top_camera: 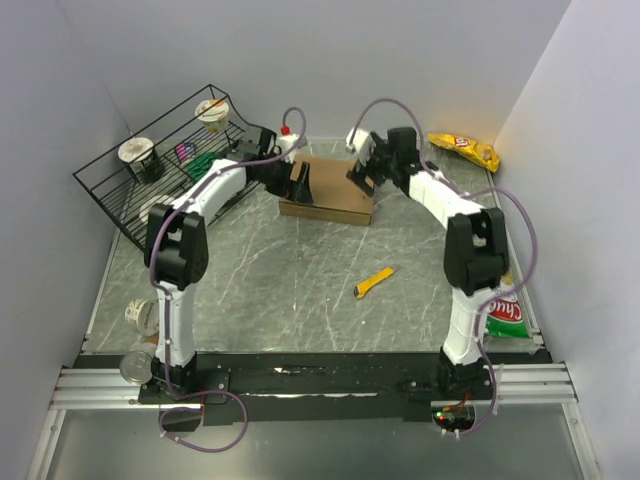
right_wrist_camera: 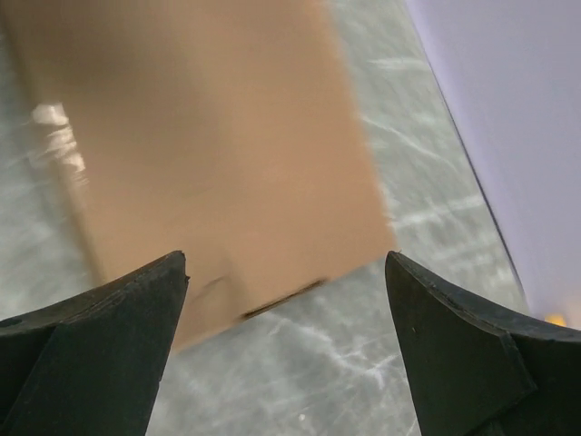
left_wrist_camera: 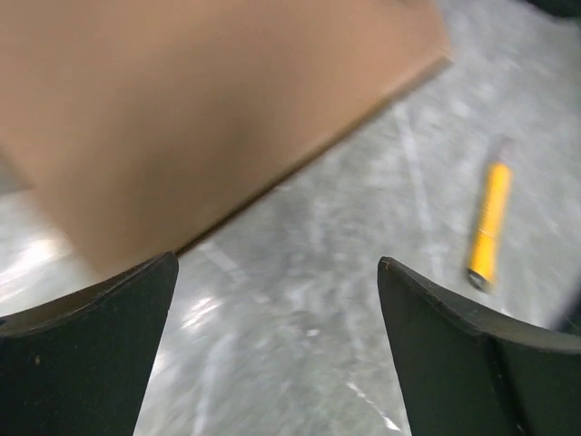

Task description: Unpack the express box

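The express box [top_camera: 330, 190] is a flat brown carton lying closed at the back middle of the table. It fills the upper left of the left wrist view [left_wrist_camera: 200, 109] and the top of the right wrist view [right_wrist_camera: 209, 145]. My left gripper [top_camera: 298, 183] is open and empty at the box's left end, its jaws wide apart over bare table [left_wrist_camera: 277, 345]. My right gripper [top_camera: 358, 175] is open and empty at the box's right end, just above its edge [right_wrist_camera: 286, 336].
A yellow box cutter [top_camera: 373, 283] lies mid-table, also in the left wrist view [left_wrist_camera: 488, 227]. A black wire rack [top_camera: 160, 165] with cups stands back left. A yellow snack bag [top_camera: 465, 150] lies back right; a red-and-green bag [top_camera: 505, 318] by the right arm. Cups [top_camera: 140, 316] at front left.
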Controlling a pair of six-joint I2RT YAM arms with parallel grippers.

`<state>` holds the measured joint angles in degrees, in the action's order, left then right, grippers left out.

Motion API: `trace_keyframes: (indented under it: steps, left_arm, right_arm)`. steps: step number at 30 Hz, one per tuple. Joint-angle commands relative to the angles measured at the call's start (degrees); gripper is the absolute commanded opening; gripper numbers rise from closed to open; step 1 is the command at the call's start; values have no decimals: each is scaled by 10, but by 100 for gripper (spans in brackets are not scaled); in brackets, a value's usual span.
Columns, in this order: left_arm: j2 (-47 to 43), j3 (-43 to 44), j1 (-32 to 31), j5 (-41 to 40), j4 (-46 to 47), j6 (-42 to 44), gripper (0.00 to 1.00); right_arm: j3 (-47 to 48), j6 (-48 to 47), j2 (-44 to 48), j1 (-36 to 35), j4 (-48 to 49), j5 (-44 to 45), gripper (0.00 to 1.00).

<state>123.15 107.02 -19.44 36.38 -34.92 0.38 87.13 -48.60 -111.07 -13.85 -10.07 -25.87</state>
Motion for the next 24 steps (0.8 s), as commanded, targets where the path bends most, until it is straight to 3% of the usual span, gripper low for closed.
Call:
trace_keyframes:
  steps: [1, 5, 10, 17, 24]
  left_arm:
    - [-63, -5, 12, -167, 13, 1, 99]
    - [-20, 9, 12, -205, 15, -35, 99]
    - [43, 36, 11, -221, 19, -57, 99]
    - [37, 6, -11, -112, 21, -61, 99]
    - [-70, -102, -62, 44, 10, -36, 97]
  right_arm:
    - [167, 190, -96, 9, 9, 100, 95]
    - [222, 240, -150, 8, -29, 120, 95]
    - [209, 205, -173, -7, -57, 158, 94]
    - [189, 212, -160, -7, -89, 108, 93]
    - [243, 119, -170, -12, -242, -54, 92]
